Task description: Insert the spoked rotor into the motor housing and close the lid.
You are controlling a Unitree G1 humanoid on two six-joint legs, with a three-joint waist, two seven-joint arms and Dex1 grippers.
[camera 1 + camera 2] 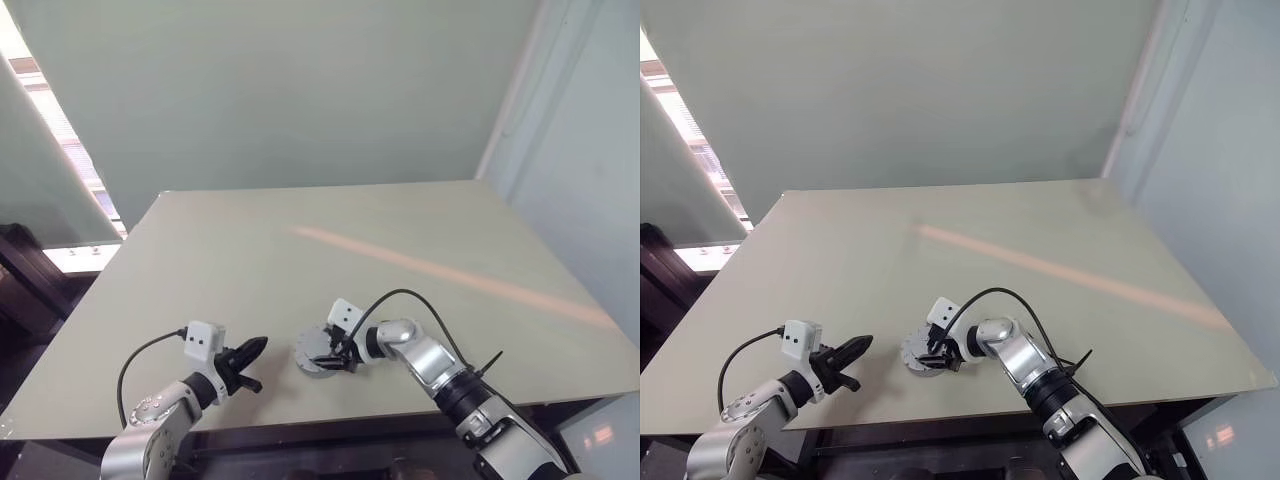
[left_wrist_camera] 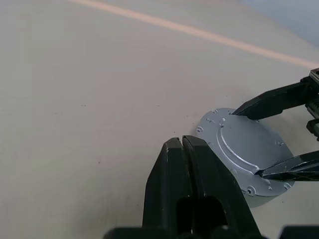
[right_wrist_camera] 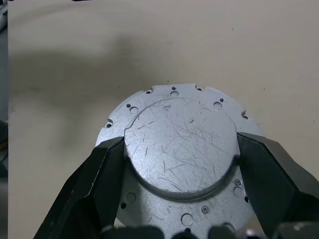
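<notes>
Scratched silver lid (image 3: 180, 149), beige table (image 1: 250, 260) w/ orange stripe (image 1: 450, 275).

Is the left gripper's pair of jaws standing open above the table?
No: in the left wrist view the left gripper has its jaws pressed together, holding nothing, beside the silver round disc on the table.

Left claw (image 1: 254, 347) shut, right claw (image 1: 335, 361) spread wide, both low.
</notes>
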